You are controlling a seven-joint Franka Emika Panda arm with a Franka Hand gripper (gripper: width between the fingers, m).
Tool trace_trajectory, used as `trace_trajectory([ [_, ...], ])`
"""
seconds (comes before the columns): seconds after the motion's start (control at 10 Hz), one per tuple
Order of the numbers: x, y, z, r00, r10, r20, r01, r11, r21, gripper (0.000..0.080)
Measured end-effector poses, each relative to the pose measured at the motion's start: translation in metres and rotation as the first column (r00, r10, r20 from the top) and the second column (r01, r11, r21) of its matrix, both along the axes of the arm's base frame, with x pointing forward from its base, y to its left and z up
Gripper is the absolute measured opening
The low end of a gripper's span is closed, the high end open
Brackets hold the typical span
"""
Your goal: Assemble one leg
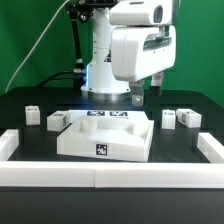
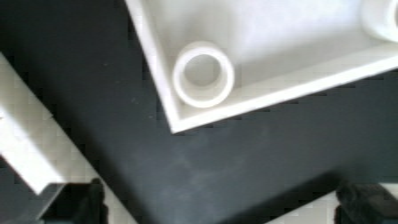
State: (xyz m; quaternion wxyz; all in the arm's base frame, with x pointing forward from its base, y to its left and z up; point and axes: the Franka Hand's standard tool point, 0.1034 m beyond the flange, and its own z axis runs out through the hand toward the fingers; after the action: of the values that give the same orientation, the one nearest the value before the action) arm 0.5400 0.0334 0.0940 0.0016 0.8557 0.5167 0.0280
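Several small white legs with tags stand on the black table in the exterior view: two at the left [image 1: 32, 115] [image 1: 57, 121] and two at the right [image 1: 168, 118] [image 1: 187, 119]. The large white square tray-shaped piece [image 1: 104, 146] lies in the middle. My gripper [image 1: 147, 96] hangs open and empty above the table, just off the tray's near right corner. In the wrist view the gripper [image 2: 217, 206] has its dark fingertips [image 2: 71, 204] spread wide over bare table. A corner of the tray [image 2: 302, 50] with a round socket [image 2: 205, 78] lies beyond them. No leg shows in the wrist view.
A white raised rail [image 1: 110, 176] runs along the table's front, with short arms at the exterior view's left [image 1: 8, 145] and right [image 1: 211, 147]. A white strip [image 2: 22, 135] crosses the wrist view's edge. The robot's base [image 1: 103, 75] stands behind the tray.
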Motion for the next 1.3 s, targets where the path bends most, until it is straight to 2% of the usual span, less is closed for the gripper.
trace_trajectory([
  [0.2, -0.011, -0.002, -0.012, 1.000, 0.012, -0.022, -0.012, 1.000, -0.004, 0.0650],
  [0.6, -0.011, -0.001, -0.012, 1.000, 0.023, -0.021, -0.024, 1.000, -0.006, 0.0650],
  [0.8, -0.031, -0.001, -0.022, 0.995, 0.084, -0.051, -0.086, 0.996, -0.021, 0.0650],
  [1.0, -0.069, -0.010, -0.037, 0.985, 0.150, -0.089, -0.153, 0.988, -0.020, 0.0650],
  [1.1, -0.081, -0.017, -0.043, 0.981, 0.159, -0.109, -0.162, 0.987, -0.017, 0.0650],
  [1.2, -0.086, -0.020, -0.045, 0.981, 0.155, -0.119, -0.158, 0.987, -0.015, 0.0650],
  [1.3, -0.084, -0.019, -0.044, 0.981, 0.157, -0.115, -0.159, 0.987, -0.016, 0.0650],
])
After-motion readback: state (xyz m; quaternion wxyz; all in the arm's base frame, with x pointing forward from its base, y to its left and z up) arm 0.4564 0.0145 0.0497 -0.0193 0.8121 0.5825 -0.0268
